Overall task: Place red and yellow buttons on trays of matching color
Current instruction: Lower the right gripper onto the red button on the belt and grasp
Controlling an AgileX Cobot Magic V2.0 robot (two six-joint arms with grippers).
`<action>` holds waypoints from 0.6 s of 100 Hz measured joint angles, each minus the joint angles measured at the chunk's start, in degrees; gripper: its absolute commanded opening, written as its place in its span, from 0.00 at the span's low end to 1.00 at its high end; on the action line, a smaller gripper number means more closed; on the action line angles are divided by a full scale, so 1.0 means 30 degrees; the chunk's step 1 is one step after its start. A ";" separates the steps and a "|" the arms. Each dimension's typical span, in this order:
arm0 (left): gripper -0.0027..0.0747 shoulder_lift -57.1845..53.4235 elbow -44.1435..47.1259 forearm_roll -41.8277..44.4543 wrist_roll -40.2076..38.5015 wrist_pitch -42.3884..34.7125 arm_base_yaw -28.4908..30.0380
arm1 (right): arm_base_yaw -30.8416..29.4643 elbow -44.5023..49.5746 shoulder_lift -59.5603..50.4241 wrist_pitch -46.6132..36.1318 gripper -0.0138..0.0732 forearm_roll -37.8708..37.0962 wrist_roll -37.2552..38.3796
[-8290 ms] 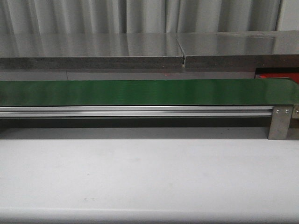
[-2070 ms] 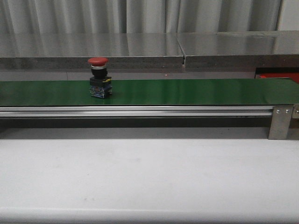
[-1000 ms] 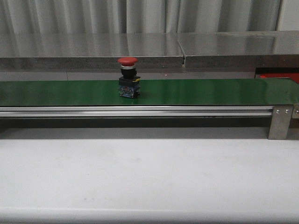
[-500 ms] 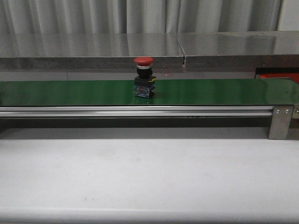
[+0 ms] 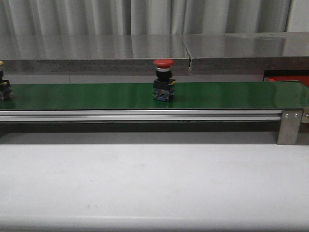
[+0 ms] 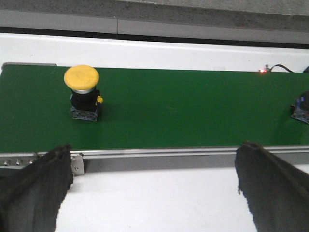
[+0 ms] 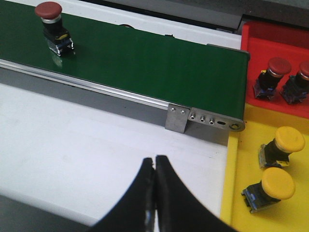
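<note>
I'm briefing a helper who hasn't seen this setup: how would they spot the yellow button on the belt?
Find the green conveyor belt and follow it to its left end. The yellow button stands upright there. Its mushroom cap is yellow, unlike the red button mid-belt.

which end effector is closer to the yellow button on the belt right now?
Left. The yellow button stands on the green belt just ahead of the open left end effector. The right end effector, shut, is at the belt's other end by the trays, where that button isn't in view.
</note>
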 measured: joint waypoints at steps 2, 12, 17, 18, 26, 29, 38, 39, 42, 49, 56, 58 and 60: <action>0.76 -0.0382 0.0297 -0.0056 0.0000 0.0000 -0.0018 | 0.0000 0.0000 0.0000 0.0000 0.02 0.0000 0.0000; 0.54 -0.1999 0.1551 -0.0273 0.0000 0.0000 -0.0145 | 0.0000 0.0000 0.0000 0.0000 0.02 0.0000 0.0000; 0.40 -0.2677 0.1990 -0.0305 0.0000 0.0000 -0.0145 | 0.0000 0.0000 0.0000 0.0000 0.02 0.0000 0.0000; 0.38 -0.2851 0.2044 -0.0305 0.0000 0.0000 -0.0161 | 0.0000 0.0000 0.0000 0.0000 0.02 0.0000 0.0000; 0.11 -0.3635 0.2466 -0.0316 0.0000 0.0000 -0.0161 | 0.0000 0.0000 0.0000 0.0000 0.03 0.0000 0.0000; 0.01 -0.3868 0.2511 -0.0316 0.0000 0.0000 -0.0161 | 0.0000 0.0000 0.0000 0.0040 0.05 0.0000 0.0000; 0.01 -0.4206 0.2539 -0.0348 0.0000 -0.0026 -0.0161 | 0.0000 0.0000 0.0000 0.0289 0.18 0.0000 0.0000; 0.01 -0.4206 0.2539 -0.0348 0.0000 -0.0042 -0.0161 | 0.0000 0.0000 0.0000 0.0336 0.20 0.0000 0.0000; 0.01 -0.4256 0.2539 -0.0348 0.0000 -0.0072 -0.0161 | 0.0000 0.0000 0.0000 0.0386 0.28 0.0000 0.0000; 0.01 -0.4256 0.2539 -0.0348 0.0000 -0.0121 -0.0161 | 0.0000 0.0000 0.0000 0.0572 0.50 0.0041 0.0000; 0.01 -0.4256 0.2554 -0.0348 0.0000 -0.0121 -0.0161 | 0.0000 0.0000 0.0000 0.0656 0.73 0.0193 0.0000; 0.01 -0.4256 0.2554 -0.0348 0.0000 -0.0121 -0.0161 | 0.0000 0.0000 0.0000 0.0656 0.79 0.0237 0.0000; 0.01 -0.4256 0.2554 -0.0348 0.0000 -0.0121 -0.0161 | 0.0000 0.0000 0.0000 0.0656 0.83 0.0362 0.0000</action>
